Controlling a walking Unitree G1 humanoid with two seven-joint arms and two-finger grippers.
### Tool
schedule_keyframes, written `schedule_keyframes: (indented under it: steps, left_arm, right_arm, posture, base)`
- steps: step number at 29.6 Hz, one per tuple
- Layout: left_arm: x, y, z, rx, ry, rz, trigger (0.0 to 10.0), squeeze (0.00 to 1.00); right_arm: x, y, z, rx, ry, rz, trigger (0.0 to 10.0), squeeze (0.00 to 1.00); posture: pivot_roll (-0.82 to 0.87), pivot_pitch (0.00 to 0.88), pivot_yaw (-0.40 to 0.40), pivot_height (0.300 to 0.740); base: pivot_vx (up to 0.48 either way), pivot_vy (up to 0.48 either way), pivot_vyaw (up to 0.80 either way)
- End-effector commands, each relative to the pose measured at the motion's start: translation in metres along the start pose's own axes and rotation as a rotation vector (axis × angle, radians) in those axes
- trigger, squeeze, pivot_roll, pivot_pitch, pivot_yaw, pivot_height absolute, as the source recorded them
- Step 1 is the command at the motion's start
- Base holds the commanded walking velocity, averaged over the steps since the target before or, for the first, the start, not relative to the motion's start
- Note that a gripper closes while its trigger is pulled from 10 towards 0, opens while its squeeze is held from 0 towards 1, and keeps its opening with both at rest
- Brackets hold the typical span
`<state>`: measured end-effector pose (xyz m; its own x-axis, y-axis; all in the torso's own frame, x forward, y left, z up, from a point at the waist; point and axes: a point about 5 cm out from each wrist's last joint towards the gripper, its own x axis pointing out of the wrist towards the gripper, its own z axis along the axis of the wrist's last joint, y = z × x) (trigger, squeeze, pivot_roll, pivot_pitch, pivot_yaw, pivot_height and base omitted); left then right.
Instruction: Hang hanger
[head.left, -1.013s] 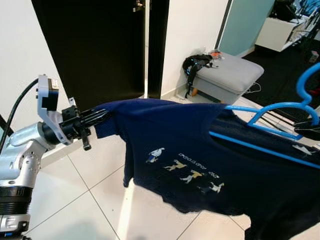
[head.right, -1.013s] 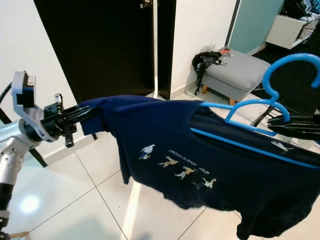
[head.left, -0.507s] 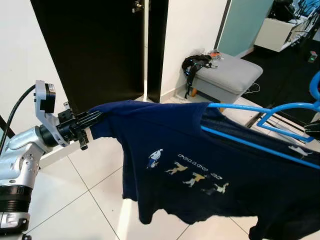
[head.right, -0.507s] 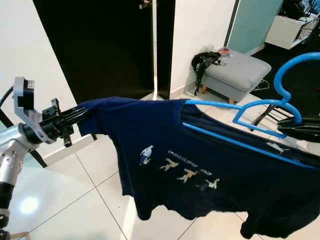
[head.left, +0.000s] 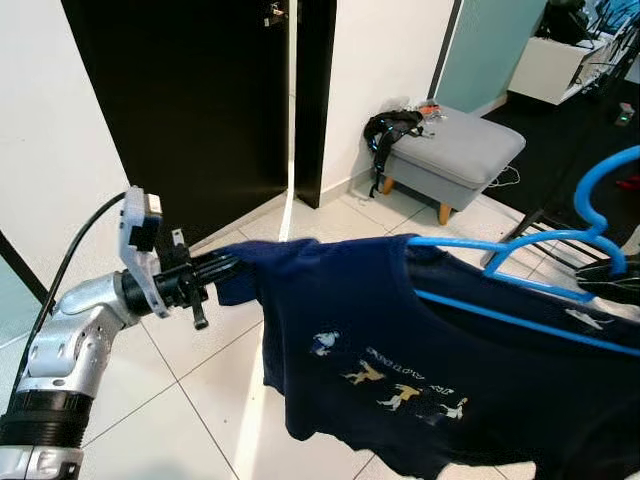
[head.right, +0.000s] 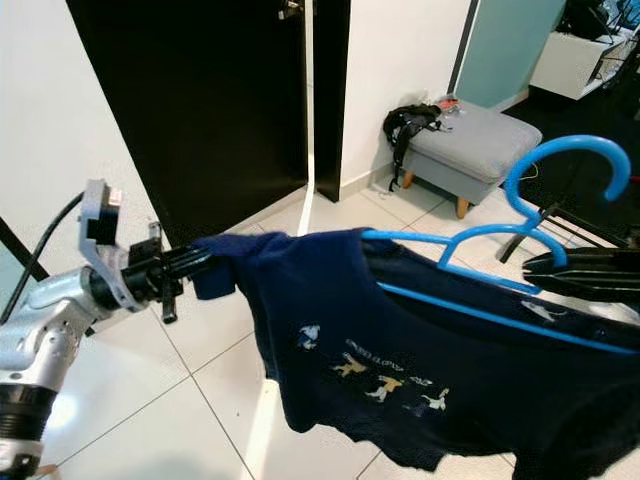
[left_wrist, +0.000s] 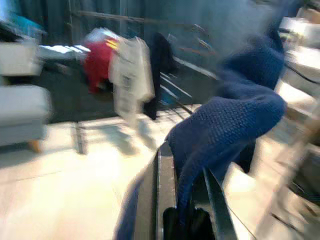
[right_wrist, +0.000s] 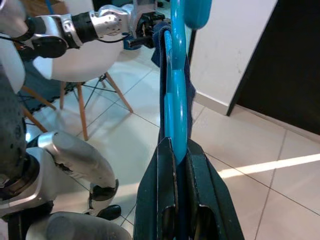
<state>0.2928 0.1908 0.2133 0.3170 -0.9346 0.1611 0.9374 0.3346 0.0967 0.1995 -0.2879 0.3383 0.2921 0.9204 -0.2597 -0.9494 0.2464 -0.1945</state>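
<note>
Hanger (head.right: 470, 262), blue, sits inside a dark blue shirt (head.left: 420, 340) held in the air before a grey stool (head.left: 455, 150). Right gripper (right_wrist: 175, 165) is clamped on the hanger; left gripper (head.left: 225, 268) pinches the shirt's sleeve.

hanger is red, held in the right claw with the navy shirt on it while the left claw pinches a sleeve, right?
Not red: the right wrist view shows the hanger is blue. The rest holds: the right claw grips it, the navy shirt hangs on it, and the left claw pinches a sleeve.
</note>
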Motion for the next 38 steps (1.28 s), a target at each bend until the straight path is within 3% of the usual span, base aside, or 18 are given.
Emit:
schedule_keyframes:
  steps: [1, 6, 9, 11, 13, 14, 17, 19, 20, 22, 23, 24, 25, 27, 28, 29, 30, 38]
  left_arm:
    - [-0.009, -0.004, 0.018, 0.009, 0.020, -0.073, 10.0, 1.00]
    - [-0.020, -0.005, 0.036, 0.020, 0.027, -0.114, 10.0, 1.00]
    - [-0.036, -0.012, 0.053, 0.021, 0.104, -0.178, 10.0, 1.00]
    - [-0.036, -0.012, 0.053, 0.021, 0.104, -0.178, 10.0, 1.00]
    - [-0.045, -0.010, 0.077, 0.107, 0.146, -0.180, 10.0, 1.00]
    - [-0.039, -0.011, 0.087, 0.158, 0.123, -0.201, 10.0, 1.00]
    - [-0.034, -0.012, 0.094, 0.189, 0.102, -0.217, 10.0, 1.00]
    - [-0.010, -0.019, 0.100, 0.213, 0.054, -0.319, 10.0, 1.00]
    - [-0.010, -0.019, 0.100, 0.213, 0.054, -0.319, 10.0, 1.00]
    - [0.011, -0.022, 0.101, 0.226, 0.034, -0.397, 10.0, 1.00]
    - [0.011, -0.022, 0.101, 0.226, 0.034, -0.397, 10.0, 1.00]
    - [0.025, -0.020, 0.099, 0.240, 0.034, -0.414, 10.0, 1.00]
    - [0.040, -0.016, 0.096, 0.218, 0.035, -0.400, 10.0, 1.00]
    - [0.040, -0.016, 0.096, 0.218, 0.035, -0.400, 10.0, 1.00]
    - [0.053, -0.013, 0.092, 0.186, 0.048, -0.396, 10.0, 1.00]
    - [0.053, -0.013, 0.092, 0.186, 0.048, -0.396, 10.0, 1.00]
    - [0.063, -0.014, 0.086, 0.146, 0.073, -0.405, 10.0, 0.00]
    - [0.080, -0.016, 0.067, 0.068, 0.137, -0.383, 10.0, 0.00]
  right_arm:
    - [0.007, 0.000, 0.002, -0.018, -0.007, 0.031, 10.0, 0.00]
    - [0.009, 0.000, 0.000, -0.018, -0.003, 0.037, 10.0, 0.00]
    - [0.012, 0.000, -0.003, -0.014, 0.008, 0.042, 10.0, 0.00]
    - [0.012, 0.000, -0.003, -0.014, 0.008, 0.042, 10.0, 0.00]
    - [0.013, -0.002, -0.008, -0.009, 0.027, 0.045, 10.0, 0.00]
    - [0.016, -0.002, -0.010, -0.008, 0.033, 0.055, 10.0, 0.00]
    - [0.018, -0.003, -0.011, -0.007, 0.037, 0.061, 10.0, 0.00]
    - [0.028, -0.005, -0.019, -0.016, 0.082, 0.074, 10.0, 0.00]
    - [0.028, -0.005, -0.019, -0.016, 0.082, 0.074, 10.0, 0.00]
    - [0.039, -0.012, -0.025, -0.044, 0.109, 0.071, 10.0, 0.00]
    - [0.039, -0.012, -0.025, -0.044, 0.109, 0.071, 10.0, 0.00]
    - [0.048, -0.016, -0.027, -0.064, 0.101, 0.070, 10.0, 0.00]
    - [0.058, -0.021, -0.027, -0.084, 0.082, 0.074, 10.0, 0.00]
    - [0.058, -0.021, -0.027, -0.084, 0.082, 0.074, 10.0, 0.00]
    - [0.067, -0.025, -0.027, -0.105, 0.066, 0.075, 10.0, 0.00]
    - [0.067, -0.025, -0.027, -0.105, 0.066, 0.075, 10.0, 0.00]
    - [0.077, -0.029, -0.028, -0.123, 0.051, 0.074, 10.0, 0.00]
    - [0.101, -0.034, -0.024, -0.162, -0.012, 0.095, 10.0, 0.00]
  posture:
    - [-0.08, 0.090, -0.028, 0.740]
    - [-0.08, 0.089, -0.029, 0.740]
    - [-0.07, 0.087, -0.029, 0.740]
    - [-0.07, 0.087, -0.029, 0.740]
    - [-0.07, 0.083, -0.033, 0.740]
    - [-0.07, 0.079, -0.031, 0.740]
    - [-0.07, 0.079, -0.031, 0.740]
    - [-0.07, 0.069, -0.031, 0.740]
    - [-0.07, 0.069, -0.031, 0.740]
    - [-0.06, 0.063, -0.025, 0.740]
    - [-0.06, 0.063, -0.025, 0.740]
    - [-0.06, 0.058, -0.021, 0.740]
    - [-0.05, 0.053, -0.020, 0.740]
    - [-0.05, 0.053, -0.020, 0.740]
    - [-0.05, 0.051, -0.017, 0.740]
    - [-0.05, 0.051, -0.017, 0.740]
    - [-0.05, 0.046, -0.015, 0.740]
    - [-0.04, 0.047, -0.008, 0.740]
  base:
    - [0.000, 0.000, 0.00]
    - [0.000, 0.000, 0.00]
    - [0.000, 0.000, 0.00]
    - [0.000, 0.000, 0.00]
    - [0.000, 0.000, 0.00]
    - [0.000, 0.000, 0.00]
    - [0.000, 0.000, 0.00]
    - [0.000, 0.000, 0.00]
    - [0.000, 0.000, 0.00]
    - [0.000, 0.000, 0.00]
    - [0.000, 0.000, 0.00]
    - [0.000, 0.000, 0.00]
    - [0.000, 0.000, 0.00]
    - [0.000, 0.000, 0.00]
    - [0.000, 0.000, 0.00]
    - [0.000, 0.000, 0.00]
    - [0.000, 0.000, 0.00]
    - [0.000, 0.000, 0.00]
